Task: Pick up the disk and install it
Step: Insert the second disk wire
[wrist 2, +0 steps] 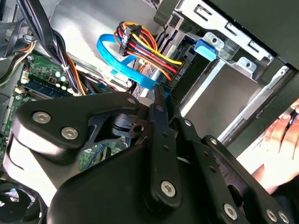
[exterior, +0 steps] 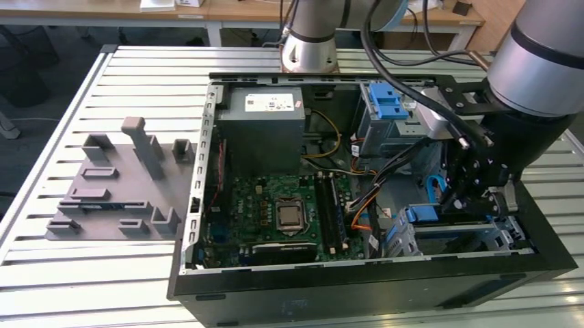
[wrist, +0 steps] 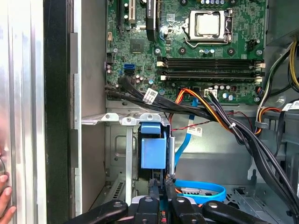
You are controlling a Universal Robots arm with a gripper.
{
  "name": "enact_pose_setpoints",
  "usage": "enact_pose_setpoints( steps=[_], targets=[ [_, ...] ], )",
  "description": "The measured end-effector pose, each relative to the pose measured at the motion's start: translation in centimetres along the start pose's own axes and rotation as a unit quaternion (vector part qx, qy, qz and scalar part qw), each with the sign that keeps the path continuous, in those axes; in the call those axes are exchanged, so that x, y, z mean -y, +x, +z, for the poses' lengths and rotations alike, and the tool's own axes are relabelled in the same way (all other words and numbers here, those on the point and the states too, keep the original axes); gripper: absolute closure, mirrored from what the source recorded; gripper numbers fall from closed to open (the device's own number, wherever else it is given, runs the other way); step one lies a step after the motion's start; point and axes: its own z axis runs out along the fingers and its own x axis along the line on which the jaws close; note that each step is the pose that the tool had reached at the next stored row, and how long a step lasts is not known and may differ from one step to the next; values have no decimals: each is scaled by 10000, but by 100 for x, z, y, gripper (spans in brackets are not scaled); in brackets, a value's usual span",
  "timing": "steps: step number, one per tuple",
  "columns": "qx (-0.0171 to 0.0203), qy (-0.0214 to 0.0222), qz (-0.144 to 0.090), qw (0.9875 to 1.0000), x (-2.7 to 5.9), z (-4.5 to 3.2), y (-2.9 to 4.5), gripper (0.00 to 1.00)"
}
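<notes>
Down at the computer case's front corner, gripper clamped shut on the disk's blue bracket edge, holding it upright so it slides straight into the drive cage slot

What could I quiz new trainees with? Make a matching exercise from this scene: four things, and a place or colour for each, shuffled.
Things:
1. grey tray
2. gripper
3. processor socket
4. flat cable

Place or colour:
A. blue
B. middle of the green motherboard
C. on the slatted table, outside the computer case
D. at the drive cage

Pairs: 1-C, 2-D, 3-B, 4-A
</notes>
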Motion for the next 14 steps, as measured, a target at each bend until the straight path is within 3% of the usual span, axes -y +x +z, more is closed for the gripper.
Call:
enact_pose_setpoints(
  steps=[1, 2, 6, 14],
  targets=[
    [0, 0, 0, 10000, 0, 1, 0, 82],
    [0, 0, 0, 10000, 0, 1, 0, 76],
    [27, 0, 2, 10000, 0, -8, 0, 76],
    [74, -1, 4, 10000, 7, -123, 5, 78]
  ],
)
